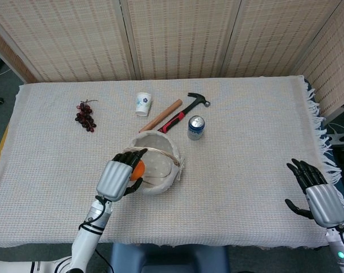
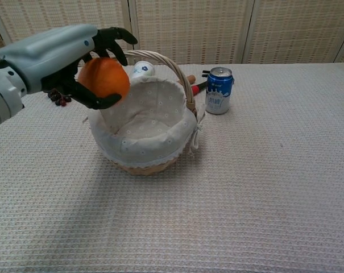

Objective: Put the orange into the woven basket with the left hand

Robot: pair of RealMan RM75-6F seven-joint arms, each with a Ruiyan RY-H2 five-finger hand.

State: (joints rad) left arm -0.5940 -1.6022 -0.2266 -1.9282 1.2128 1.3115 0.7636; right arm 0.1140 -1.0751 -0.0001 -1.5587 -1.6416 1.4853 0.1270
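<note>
My left hand [image 1: 117,177] [image 2: 63,54] holds the orange [image 2: 104,78] [image 1: 137,169] in the air over the left rim of the woven basket [image 1: 156,163] [image 2: 146,128]. Its fingers curl around the fruit from above and below. The basket has a white dotted cloth lining and a tall wicker handle, and nothing shows inside it. My right hand [image 1: 316,193] rests open at the table's right front edge, far from the basket; the chest view does not show it.
A blue can [image 1: 195,127] [image 2: 219,90] stands just right of and behind the basket. A hammer [image 1: 184,111], a wooden stick [image 1: 160,115] and a paper cup [image 1: 143,104] lie behind it. Grapes [image 1: 85,116] sit at the back left.
</note>
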